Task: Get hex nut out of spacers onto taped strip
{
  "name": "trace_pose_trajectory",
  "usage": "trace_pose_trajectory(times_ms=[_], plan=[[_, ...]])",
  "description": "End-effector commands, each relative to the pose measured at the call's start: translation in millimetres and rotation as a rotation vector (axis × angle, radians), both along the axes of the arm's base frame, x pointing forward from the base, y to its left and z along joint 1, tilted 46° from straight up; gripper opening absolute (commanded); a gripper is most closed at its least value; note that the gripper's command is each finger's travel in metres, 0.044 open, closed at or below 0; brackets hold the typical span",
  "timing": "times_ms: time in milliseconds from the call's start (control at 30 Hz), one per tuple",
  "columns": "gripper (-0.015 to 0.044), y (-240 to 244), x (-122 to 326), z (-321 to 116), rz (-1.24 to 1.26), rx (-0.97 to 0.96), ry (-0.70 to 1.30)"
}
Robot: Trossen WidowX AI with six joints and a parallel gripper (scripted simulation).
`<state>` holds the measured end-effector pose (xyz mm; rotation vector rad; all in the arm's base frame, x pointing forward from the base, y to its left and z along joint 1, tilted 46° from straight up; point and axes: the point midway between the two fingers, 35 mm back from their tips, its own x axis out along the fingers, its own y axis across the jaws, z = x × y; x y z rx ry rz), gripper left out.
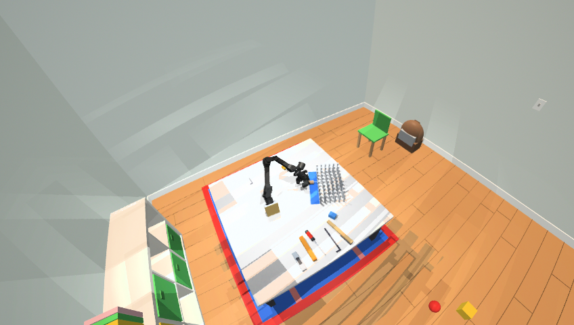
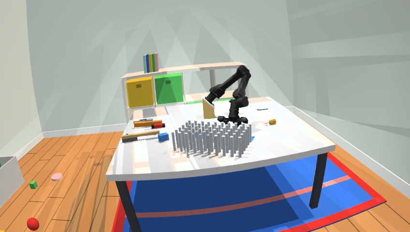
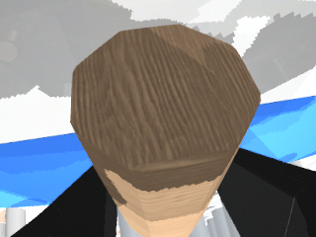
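Note:
My gripper (image 1: 308, 183) (image 3: 160, 161) is shut on the wooden handle (image 3: 165, 99) of a tool, low over the blue taped strip (image 1: 315, 198) (image 3: 281, 120) at the near side of the spacer field. The handle's end fills the middle of the wrist view; the tool's far end is hidden. Grey metal spacers (image 1: 331, 183) (image 2: 215, 143) (image 3: 16, 222) stand in a dense field beyond the strip. In the exterior view they hide most of the strip and part of the hand. All visible spacers look upright. The hex nut cannot be made out in any view.
To one side lie a wooden-handled hammer (image 1: 339, 231), a black hooked rod (image 1: 332, 240), a red screwdriver (image 1: 309, 235), an orange tool (image 1: 308, 248), a grey tool (image 1: 298, 261) and a blue block (image 1: 332, 214) (image 2: 163, 137). A yellow-handled tool (image 2: 271, 122) and a bent key (image 2: 262, 109) lie opposite.

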<state>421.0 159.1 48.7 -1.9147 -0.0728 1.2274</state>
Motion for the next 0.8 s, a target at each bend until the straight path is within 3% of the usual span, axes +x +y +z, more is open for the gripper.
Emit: trace_pose_trajectory(times_ms=[0,767], plan=[[0.0,-0.1,-0.3,-2.1,-0.01,-0.002,0.001],[0.0,3.8,-14.0,1.3,-0.009,-0.002,0.001]])
